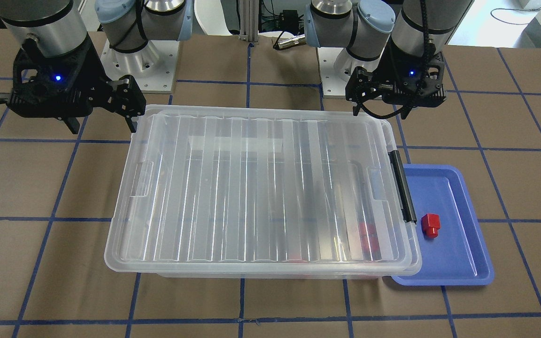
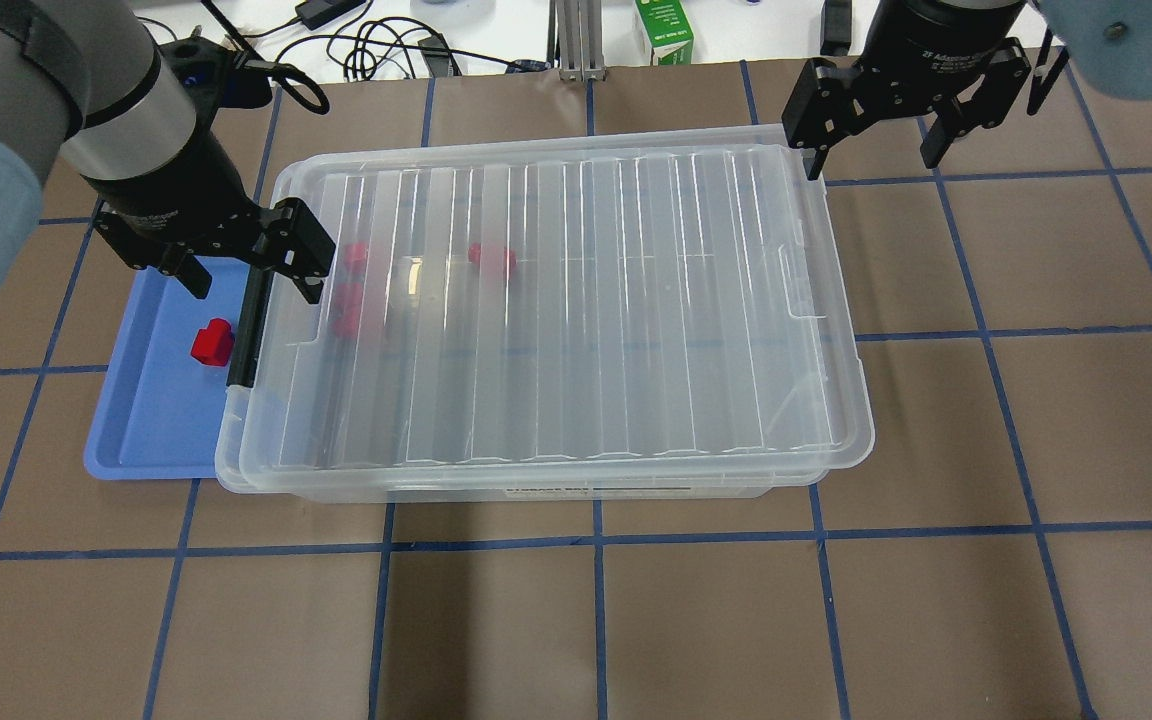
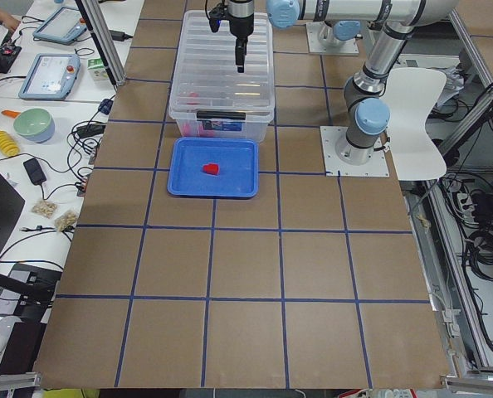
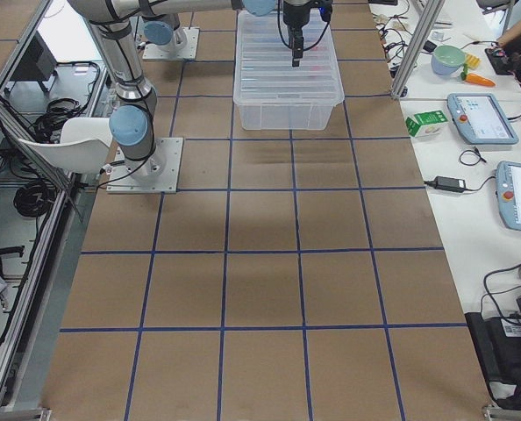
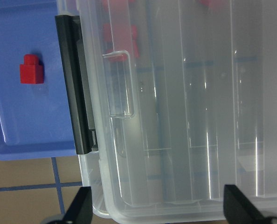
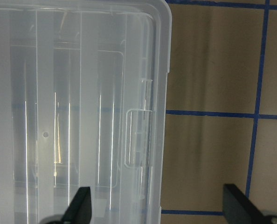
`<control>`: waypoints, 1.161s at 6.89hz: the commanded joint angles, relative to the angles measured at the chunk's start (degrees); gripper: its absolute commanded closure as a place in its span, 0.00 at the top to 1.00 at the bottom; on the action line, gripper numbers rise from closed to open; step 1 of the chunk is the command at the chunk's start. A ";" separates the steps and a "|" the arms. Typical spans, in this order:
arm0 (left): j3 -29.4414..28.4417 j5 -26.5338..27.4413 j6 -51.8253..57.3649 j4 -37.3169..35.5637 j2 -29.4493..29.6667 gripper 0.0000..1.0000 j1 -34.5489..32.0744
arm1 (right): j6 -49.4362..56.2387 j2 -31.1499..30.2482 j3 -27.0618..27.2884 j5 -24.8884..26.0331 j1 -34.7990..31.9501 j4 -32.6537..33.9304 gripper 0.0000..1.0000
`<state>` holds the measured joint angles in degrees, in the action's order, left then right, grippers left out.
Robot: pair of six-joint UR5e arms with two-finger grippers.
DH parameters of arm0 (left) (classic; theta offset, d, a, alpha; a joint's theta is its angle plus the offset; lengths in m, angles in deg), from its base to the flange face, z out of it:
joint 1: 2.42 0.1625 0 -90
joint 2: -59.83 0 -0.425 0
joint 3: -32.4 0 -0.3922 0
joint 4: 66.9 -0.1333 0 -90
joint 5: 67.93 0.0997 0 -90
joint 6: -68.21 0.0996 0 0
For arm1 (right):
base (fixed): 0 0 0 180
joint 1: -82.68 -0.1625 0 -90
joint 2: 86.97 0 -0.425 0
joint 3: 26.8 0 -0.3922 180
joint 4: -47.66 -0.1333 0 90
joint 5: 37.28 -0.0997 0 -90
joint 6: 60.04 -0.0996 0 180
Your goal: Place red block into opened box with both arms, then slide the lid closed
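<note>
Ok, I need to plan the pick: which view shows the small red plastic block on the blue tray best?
The left wrist view: the small red plastic block looks largest, unobstructed, stub visible. Front-facing and overhead show it smaller; exterior left, a speck; the other two miss it.

Robotics lab: grid-taped table (image 4: 260, 289), cable tangles (image 3: 485, 249) (teach pendants (image 4: 481, 118) on side benches (image 4: 471, 241)).

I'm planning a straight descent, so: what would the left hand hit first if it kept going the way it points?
Probably the lid, near its corner beside the black bar. Height is unclear, and one finger of the left hand may clear the rim.
</note>
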<state>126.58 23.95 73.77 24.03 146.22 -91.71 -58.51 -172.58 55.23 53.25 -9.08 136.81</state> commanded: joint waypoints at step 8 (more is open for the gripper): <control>0.13 0.49 -0.29 0.04 -0.17 1.00 0.17 | 0.06 7.18 7.24 0.87 0.18 13.47 1.00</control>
<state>126.70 24.33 73.58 24.06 146.04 -91.59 -58.46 -168.58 59.80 53.99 -9.01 144.91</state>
